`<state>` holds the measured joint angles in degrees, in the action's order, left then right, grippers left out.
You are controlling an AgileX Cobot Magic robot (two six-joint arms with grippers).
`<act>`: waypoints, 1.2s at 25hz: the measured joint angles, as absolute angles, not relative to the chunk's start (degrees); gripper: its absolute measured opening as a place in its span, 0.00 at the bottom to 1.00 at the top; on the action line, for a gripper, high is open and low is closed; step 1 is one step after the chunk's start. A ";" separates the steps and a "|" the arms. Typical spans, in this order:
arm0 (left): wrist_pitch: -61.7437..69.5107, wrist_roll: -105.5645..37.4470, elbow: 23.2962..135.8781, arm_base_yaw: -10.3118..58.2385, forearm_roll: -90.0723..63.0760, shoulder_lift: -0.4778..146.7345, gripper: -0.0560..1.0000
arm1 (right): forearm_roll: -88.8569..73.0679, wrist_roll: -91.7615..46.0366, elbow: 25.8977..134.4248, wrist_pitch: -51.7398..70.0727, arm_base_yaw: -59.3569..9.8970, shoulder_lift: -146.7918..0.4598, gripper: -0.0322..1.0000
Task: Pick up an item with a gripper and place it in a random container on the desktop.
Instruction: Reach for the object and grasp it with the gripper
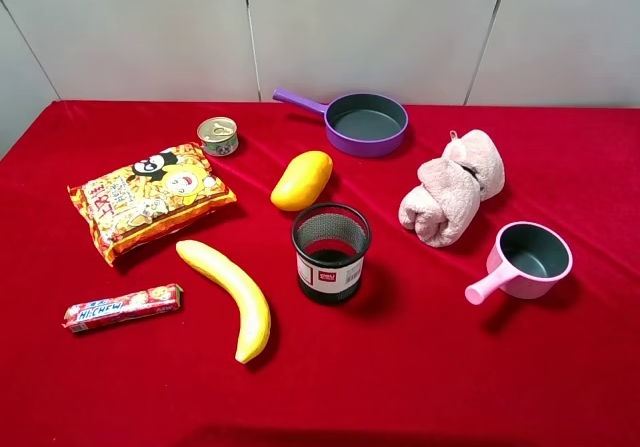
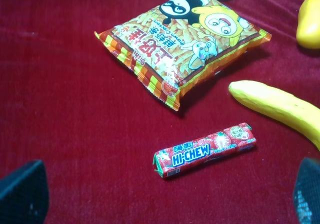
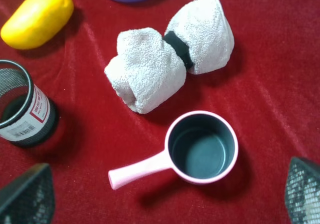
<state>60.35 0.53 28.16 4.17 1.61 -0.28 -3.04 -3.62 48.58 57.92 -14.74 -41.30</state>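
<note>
1. Caught the mango [image 1: 302, 180] lying on its side near the middle of the counter [image 1: 450, 367], with no claw touching it.
2. Found the purple saucepan [image 1: 372, 148] behind the mango and a little to the right, near but apart, upright, grey inside showing, handle pointing left.
3. Spotted the black mesh cup [image 1: 331, 252] upright just in front of the mango, not touching, which put the fruit between cup and purple saucepan.
4. Picked out the banana [image 1: 228, 297] stretched at a slant left of the cup, apart from it.
5. Noted the snack bag [image 1: 150, 202] flat on the left side, a small tin can [image 1: 218, 136] just behind it and a candy stick [image 1: 122, 307] in front, near the banana's end.
6. Over on the right, saw a rolled pink towel [image 1: 453, 187] cinched by a dark band, and in front of it the pink saucepan [image 1: 530, 289], upright, handle toward the front left.
7. Saw the left claw [image 2: 165, 196] only by wrist camera: hung above the candy stick, jaws spread wide, gripping nothing.
8. Same for the right claw [image 3: 165, 194]: hung above the pink saucepan and towel, jaws at full spread, empty.
9. Took in bright red velvety cloth across the whole counter and a pale panelled wall [image 1: 370, 27] behind.
</note>
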 joint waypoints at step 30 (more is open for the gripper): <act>60.35 0.53 28.16 4.17 1.61 -0.28 0.98 | 2.97 0.44 76.37 57.84 -34.29 -81.96 0.70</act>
<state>60.35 0.53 28.16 4.17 1.61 -0.28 2.97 0.44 76.37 57.84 -34.29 -81.96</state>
